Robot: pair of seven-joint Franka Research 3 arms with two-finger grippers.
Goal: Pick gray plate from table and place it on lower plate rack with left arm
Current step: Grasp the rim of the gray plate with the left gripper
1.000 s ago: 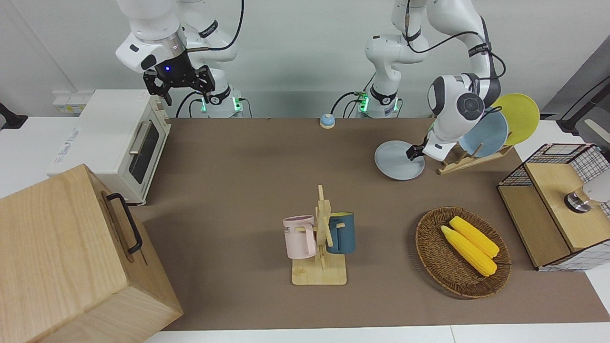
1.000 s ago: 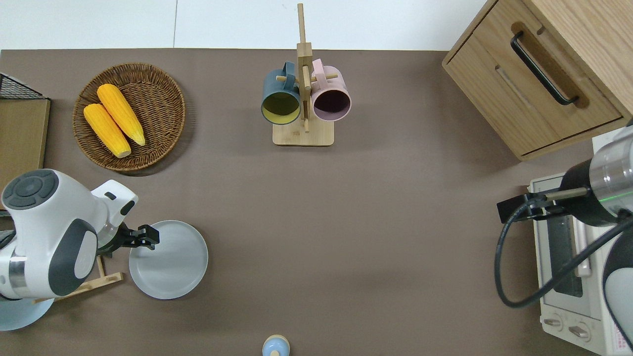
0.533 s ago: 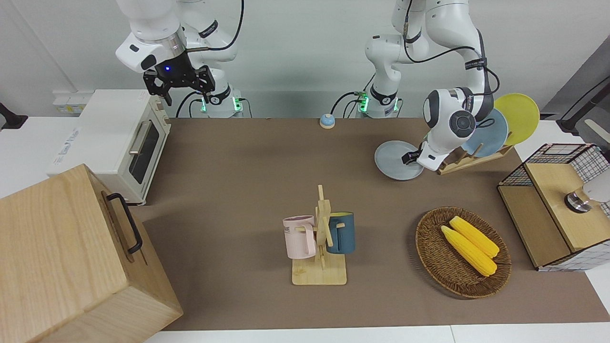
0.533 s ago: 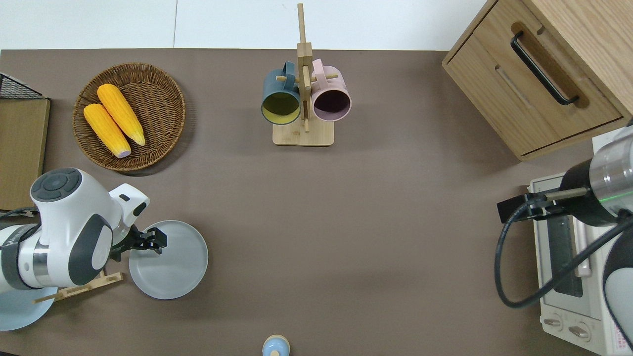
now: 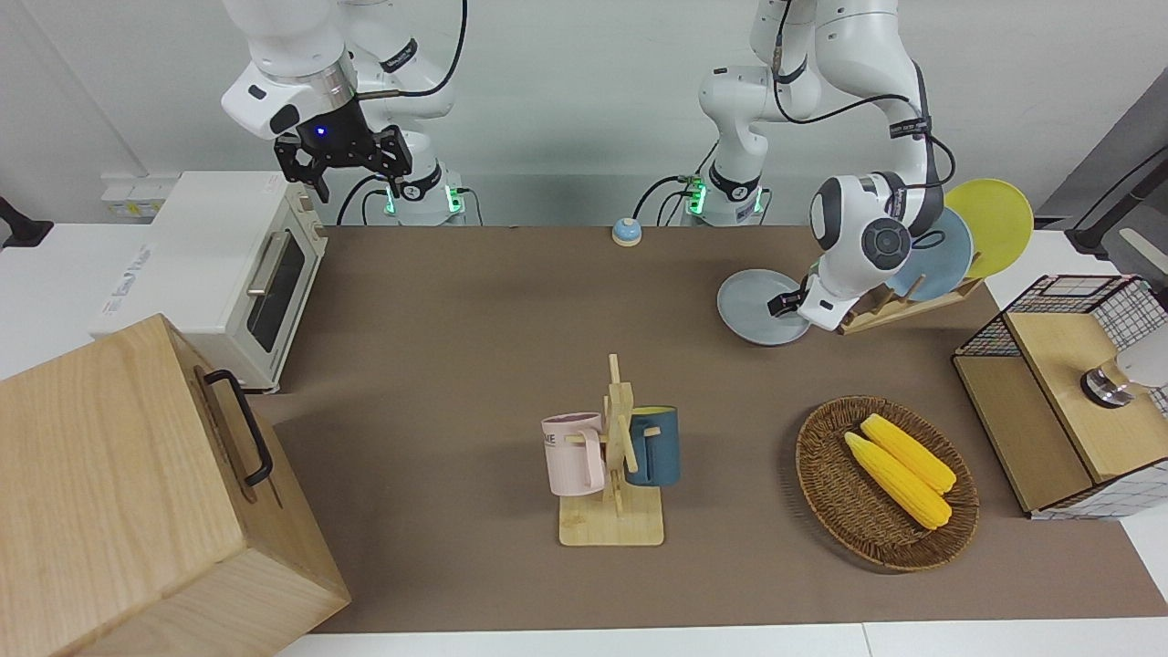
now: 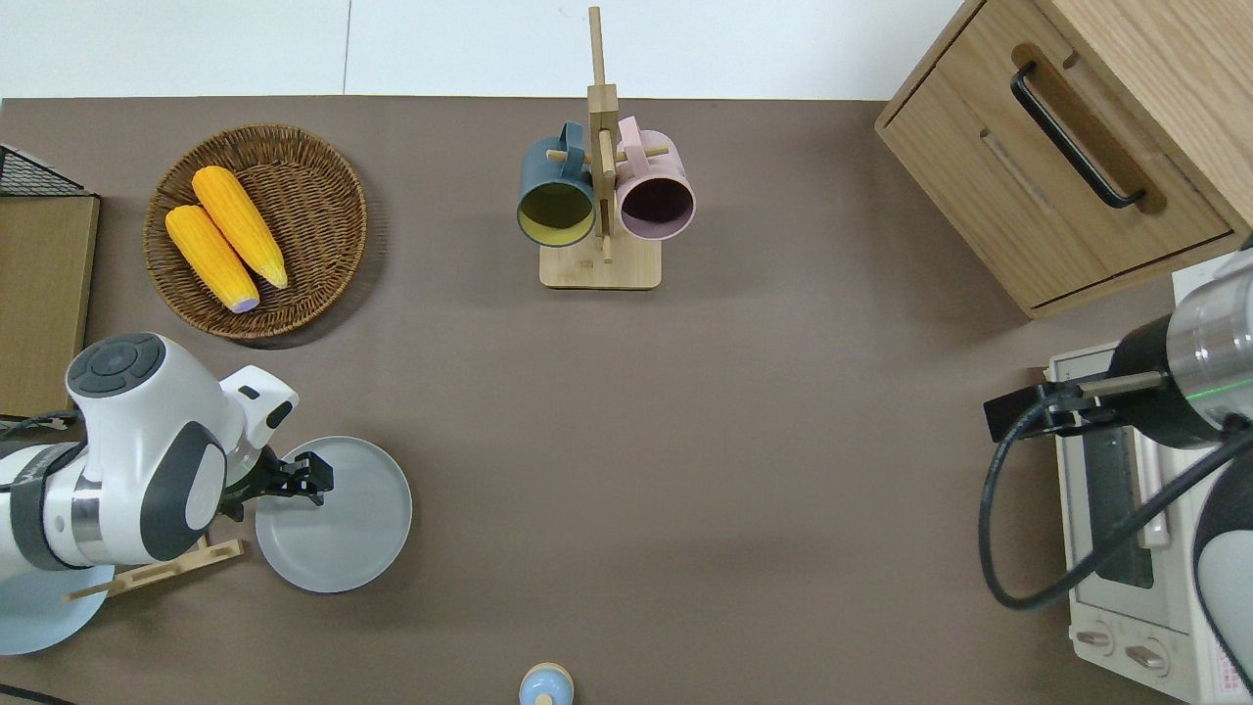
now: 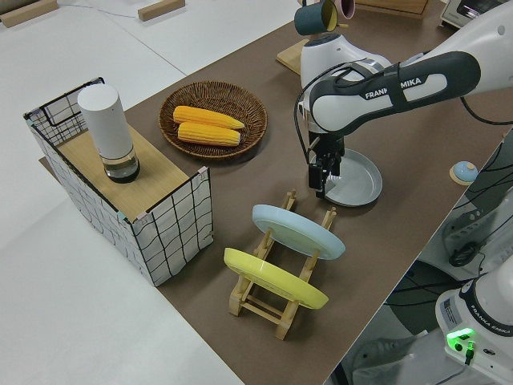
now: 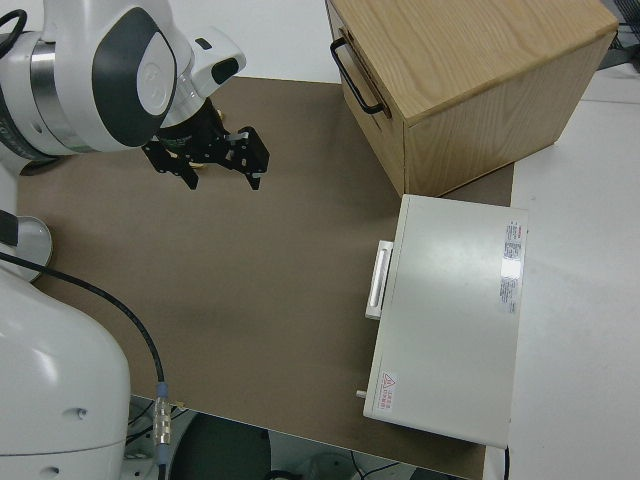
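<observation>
The gray plate lies flat on the brown mat, next to the low end of the lower plate rack. The rack holds a sky-blue plate and a yellow plate in its higher slots. My left gripper points down at the gray plate's rim on the rack's side, its fingers open astride the rim. My right gripper is open, empty and parked.
A wicker basket with two corn cobs and a wire-sided wooden box stand at the left arm's end. A mug stand with two mugs is mid-table. A toaster oven and wooden cabinet are at the right arm's end.
My left gripper has come down from above the gray plate's rim. The plate has not moved. The right arm is still.
</observation>
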